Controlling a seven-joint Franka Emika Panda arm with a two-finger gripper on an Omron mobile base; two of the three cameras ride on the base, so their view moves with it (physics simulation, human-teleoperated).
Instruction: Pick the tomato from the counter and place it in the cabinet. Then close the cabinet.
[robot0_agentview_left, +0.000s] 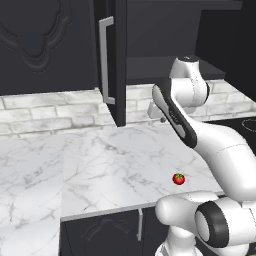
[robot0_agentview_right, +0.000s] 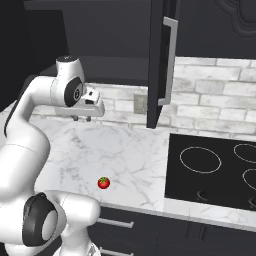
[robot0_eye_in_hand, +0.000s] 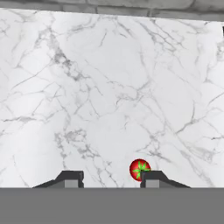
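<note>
The tomato (robot0_agentview_left: 178, 178) (robot0_agentview_right: 103, 182), small and red with a green stem cap, lies on the white marble counter (robot0_agentview_left: 100, 165) (robot0_agentview_right: 130, 150) near its front edge. My gripper (robot0_agentview_left: 162, 119) (robot0_agentview_right: 81, 119) hangs high above the counter's back part, pointing down, well clear of the tomato. In the hand view the gripper (robot0_eye_in_hand: 111, 179) is open with nothing between its tips, and the tomato (robot0_eye_in_hand: 139, 169) sits far below, just beside the right tip. The black cabinet (robot0_agentview_left: 160, 65) (robot0_agentview_right: 110, 62) above has its door (robot0_agentview_left: 112, 60) (robot0_agentview_right: 162, 60) swung open, showing a dark shelf.
A black cooktop (robot0_agentview_right: 215, 170) (robot0_agentview_left: 245, 122) lies in the counter to the right of the tomato. A white brick backsplash (robot0_agentview_left: 55, 112) runs behind. The open door's lower corner hangs over the counter's back. Base cabinets with silver handles (robot0_agentview_left: 140, 225) sit below.
</note>
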